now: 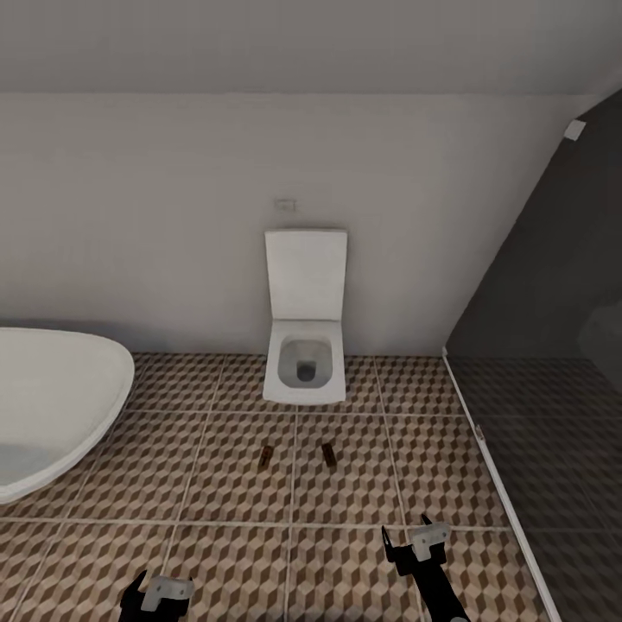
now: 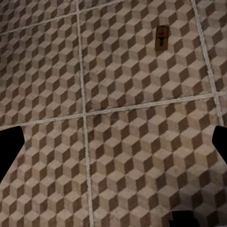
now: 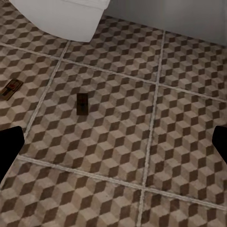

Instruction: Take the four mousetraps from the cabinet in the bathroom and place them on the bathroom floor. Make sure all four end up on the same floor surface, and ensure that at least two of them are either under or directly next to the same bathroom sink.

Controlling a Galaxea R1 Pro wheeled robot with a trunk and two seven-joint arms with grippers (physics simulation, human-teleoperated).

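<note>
Two mousetraps lie on the bathroom floor (image 1: pixel 216 484) in front of the toilet: one (image 1: pixel 265 457) to the left, the other (image 1: pixel 329 454) to the right, a tile seam between them. The left wrist view shows one mousetrap (image 2: pixel 162 37) well ahead of its dark fingers (image 2: pixel 10 144). In the right wrist view a mousetrap (image 3: pixel 82 103) lies ahead and another mousetrap (image 3: pixel 11 89) sits off to one side. My left gripper (image 1: pixel 162 589) and right gripper (image 1: pixel 411 539) hover well above the tiles, both open and holding nothing. The sink and the cabinet are out of view.
A white toilet (image 1: pixel 305 345) with its lid up stands against the back wall. The white oval bathtub (image 1: pixel 52 402) fills the left side. A dark glass shower partition (image 1: pixel 536 345) with a white floor rail (image 1: pixel 497 484) closes off the right.
</note>
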